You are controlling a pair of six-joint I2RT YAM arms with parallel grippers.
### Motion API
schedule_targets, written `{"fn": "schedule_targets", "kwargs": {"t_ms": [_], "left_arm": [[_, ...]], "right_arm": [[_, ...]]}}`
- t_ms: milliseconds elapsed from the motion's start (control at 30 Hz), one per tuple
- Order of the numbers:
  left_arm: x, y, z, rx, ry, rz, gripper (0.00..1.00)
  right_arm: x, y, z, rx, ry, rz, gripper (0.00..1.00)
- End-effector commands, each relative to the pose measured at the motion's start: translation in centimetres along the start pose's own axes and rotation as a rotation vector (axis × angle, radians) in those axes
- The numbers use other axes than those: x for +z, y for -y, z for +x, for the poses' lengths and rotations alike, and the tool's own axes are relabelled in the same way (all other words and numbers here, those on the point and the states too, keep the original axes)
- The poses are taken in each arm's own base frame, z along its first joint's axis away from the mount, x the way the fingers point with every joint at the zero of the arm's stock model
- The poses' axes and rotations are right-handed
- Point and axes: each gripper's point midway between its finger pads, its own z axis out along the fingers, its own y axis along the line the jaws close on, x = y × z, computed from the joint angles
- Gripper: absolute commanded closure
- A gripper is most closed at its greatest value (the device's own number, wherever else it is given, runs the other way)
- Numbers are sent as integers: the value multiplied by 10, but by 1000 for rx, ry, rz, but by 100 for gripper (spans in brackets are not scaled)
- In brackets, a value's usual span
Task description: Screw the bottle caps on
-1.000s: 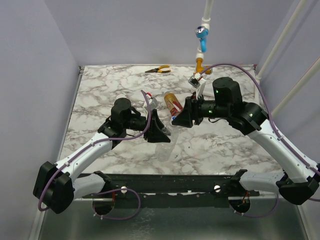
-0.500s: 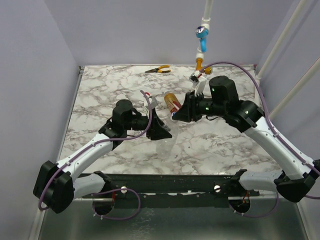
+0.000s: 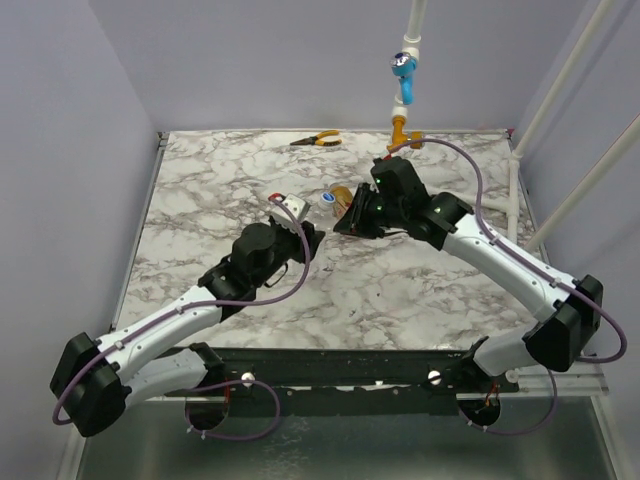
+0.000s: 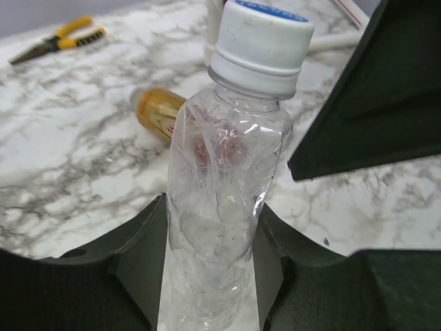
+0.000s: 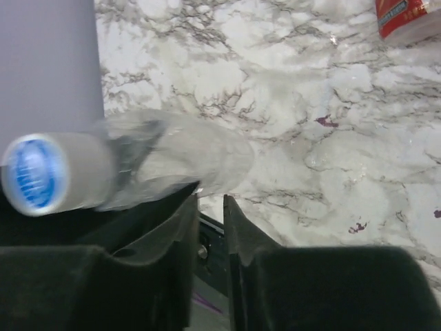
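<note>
Cap (image 4: 260,45) just beside our right gripper (image 5: 211,227)
Our left gripper (image 4: 210,238) clamps the clear bottle (image 4: 227,179), neck toward the right one, whose fingers are nearly closed and empty; the amber bottle (image 4: 160,110) lies beyond.

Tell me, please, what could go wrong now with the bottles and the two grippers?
1. The clear bottle looks thin and crumpled where the left gripper clamps it. Any twist on its cap might make it buckle or slip.
2. The amber bottle lies on its side near the right gripper. A bump could set it rolling.
</note>
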Motion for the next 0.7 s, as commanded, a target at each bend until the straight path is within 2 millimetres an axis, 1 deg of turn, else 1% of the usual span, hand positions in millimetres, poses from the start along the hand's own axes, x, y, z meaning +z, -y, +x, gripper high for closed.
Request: {"fn": "schedule_targets", "kwargs": {"t_ms": [0,67,133,200,267,333,400,467,533,600,667], "left_arm": [[-6,-18,-57,79,184,-129,94],[-4,-12,-44,100,119,-75,95],[-5,-12,-33,84,64,-28,96],[-8,-12,-27,33,33,47,96],[-11,-7,-24,-15,4,142,96],[-16,9,-21,-41,-32,285,96],[-27,36,-21,-55,-52,480,96],[-45,67,-23,-67,-74,701,95],[-57,83,-26,-87,-93,831,95],[-63,90,-26,-105,-120,904,94],[-67,94,-24,-124,-145,948,94]], "right_arm": [[9,18,-10,52,63,109,63],[-7,11,-25,10,129,100,43],[-28,-2,-38,-64,193,40,26],[-50,-14,-43,-139,236,-29,19],[-67,-23,-42,-221,246,-90,18],[-79,-36,-32,-329,213,-186,17],[-87,-44,-24,-411,190,-255,17],[-93,-53,-11,-497,146,-333,18],[-97,-59,1,-565,91,-402,18],[-98,-60,7,-597,55,-416,21],[-98,-57,9,-619,38,-404,24]]}}
